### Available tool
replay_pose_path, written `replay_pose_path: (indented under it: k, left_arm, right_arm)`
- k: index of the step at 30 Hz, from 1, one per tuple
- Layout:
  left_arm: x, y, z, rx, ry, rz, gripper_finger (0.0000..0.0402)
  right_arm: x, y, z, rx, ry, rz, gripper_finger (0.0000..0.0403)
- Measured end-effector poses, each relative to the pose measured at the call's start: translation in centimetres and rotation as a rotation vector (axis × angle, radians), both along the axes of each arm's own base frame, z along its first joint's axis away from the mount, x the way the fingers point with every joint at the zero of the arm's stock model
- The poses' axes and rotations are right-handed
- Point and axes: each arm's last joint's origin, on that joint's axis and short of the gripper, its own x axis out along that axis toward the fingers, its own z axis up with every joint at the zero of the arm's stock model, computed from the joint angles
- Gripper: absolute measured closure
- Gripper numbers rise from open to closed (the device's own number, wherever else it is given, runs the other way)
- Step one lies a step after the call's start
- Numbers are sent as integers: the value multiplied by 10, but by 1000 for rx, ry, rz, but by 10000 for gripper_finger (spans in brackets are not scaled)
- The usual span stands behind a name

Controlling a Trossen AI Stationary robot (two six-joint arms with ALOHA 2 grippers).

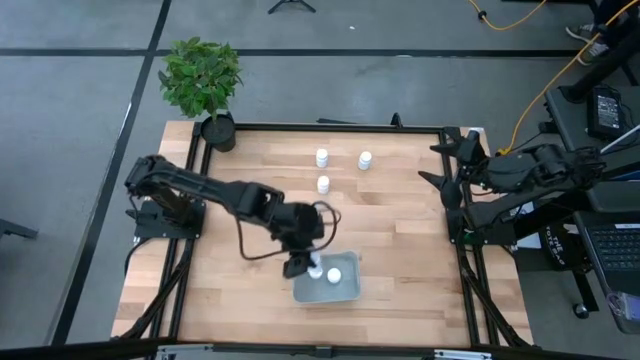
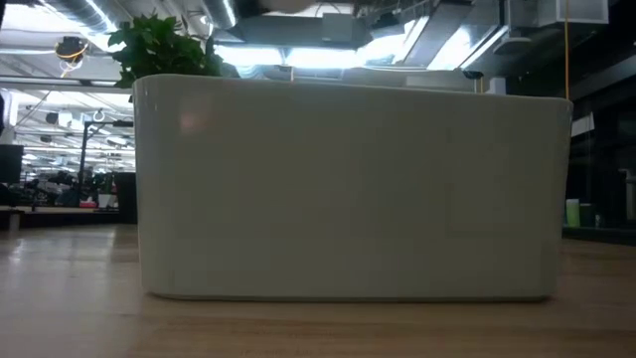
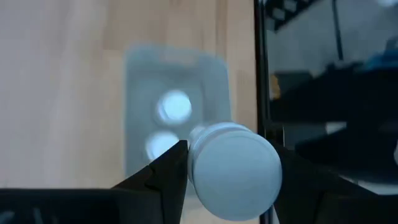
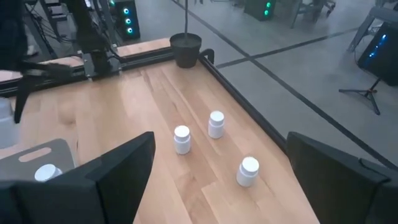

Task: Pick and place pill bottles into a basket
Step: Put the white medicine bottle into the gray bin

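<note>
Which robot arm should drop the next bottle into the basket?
The left one. Its hand is shut on a bottle right above the basket, which already has two bottles inside. The right hand waits open at the table's edge, away from the basket and holding nothing.

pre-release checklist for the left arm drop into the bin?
1. Small white capped pill bottle between the left gripper jaws: ok.
2. Gripper over the shallow pale grey-blue rectangular basket: ok, at its far-left edge.
3. Landing spot free: cannot tell; two bottles already lie inside.
4. Three white bottles left upright on the wooden table: ok.
5. Right gripper parked at the table's right edge, jaws open: ok.
</note>
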Motion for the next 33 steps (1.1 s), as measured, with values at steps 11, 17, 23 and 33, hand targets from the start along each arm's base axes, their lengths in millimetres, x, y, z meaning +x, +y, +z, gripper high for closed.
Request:
replay_pose_path:
  k: [11,17,23,33]
  left_arm:
    - [-14,-31,-8,139,53,46,227]
    - [-5,-35,-30,187,136,145,227]
    - [10,-58,-45,77,105,148,227]
    - [3,-100,-61,146,67,103,227]
  right_arm:
    - [24,8,3,-45,-24,28,40]
    - [36,13,1,-104,26,104,40]
    - [42,17,5,-101,-11,199,40]
    - [48,27,13,8,-121,315,40]
